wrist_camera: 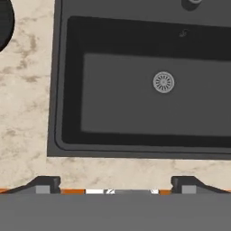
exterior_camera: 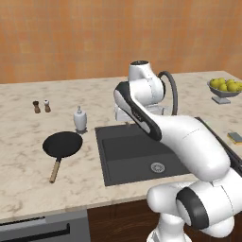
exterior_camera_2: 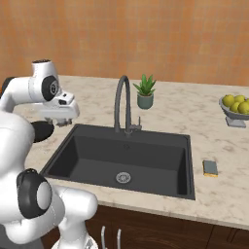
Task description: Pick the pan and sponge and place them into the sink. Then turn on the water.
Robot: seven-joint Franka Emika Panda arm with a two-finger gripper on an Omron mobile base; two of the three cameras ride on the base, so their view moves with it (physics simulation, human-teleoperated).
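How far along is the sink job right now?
Nothing is done yet. The pan lies on the counter left of the sink, and the sponge on the counter to its right. The gripper hangs open and empty above the sink. No water runs from the faucet. Both placements and the water remain.

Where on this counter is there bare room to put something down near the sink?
The sink basin is bare around its drain. Counter is free between the sponge and the fruit bowl, and in front of the pan. It is crowded behind the sink's left corner, where the soap dispenser stands close to the pan.
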